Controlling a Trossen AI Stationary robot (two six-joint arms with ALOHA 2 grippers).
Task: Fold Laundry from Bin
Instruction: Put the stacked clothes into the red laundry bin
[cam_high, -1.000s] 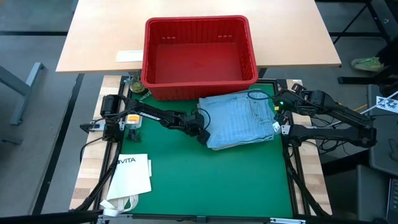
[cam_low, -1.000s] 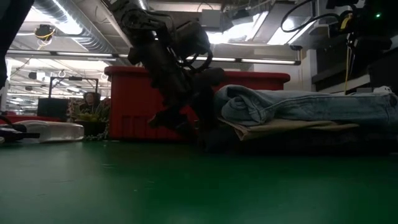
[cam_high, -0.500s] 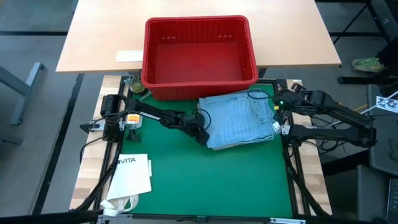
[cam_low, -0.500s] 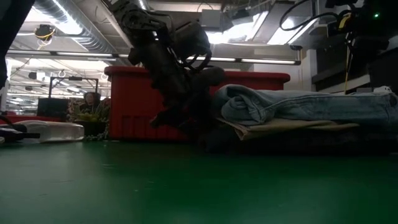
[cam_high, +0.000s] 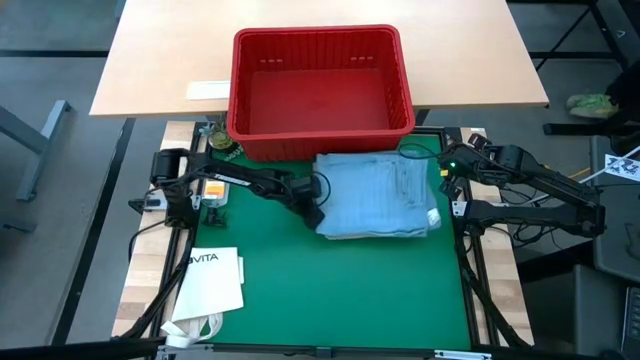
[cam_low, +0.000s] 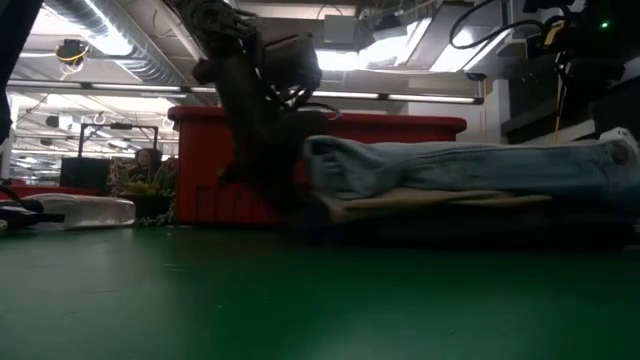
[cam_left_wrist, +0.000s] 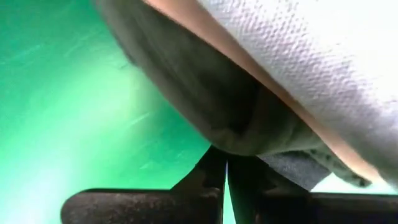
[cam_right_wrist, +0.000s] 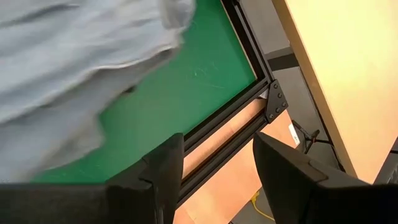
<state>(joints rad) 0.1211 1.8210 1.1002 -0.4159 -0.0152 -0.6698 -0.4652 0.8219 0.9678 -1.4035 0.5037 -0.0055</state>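
I see light blue jeans (cam_high: 378, 195), a tan layer (cam_low: 430, 202) beneath, red ribbed bin (cam_high: 321, 90), green mat (cam_high: 330, 285), white VITA bag (cam_high: 212, 280).

You were working in a robotics lab or workshop. The green mat (cam_high: 330, 290) sat in a black metal frame (cam_right_wrist: 239, 112) on a plywood bench, with a pale wooden table (cam_high: 150, 60) behind it, and beyond that table ran exposed ducts (cam_low: 110, 30), strip lights and cables.
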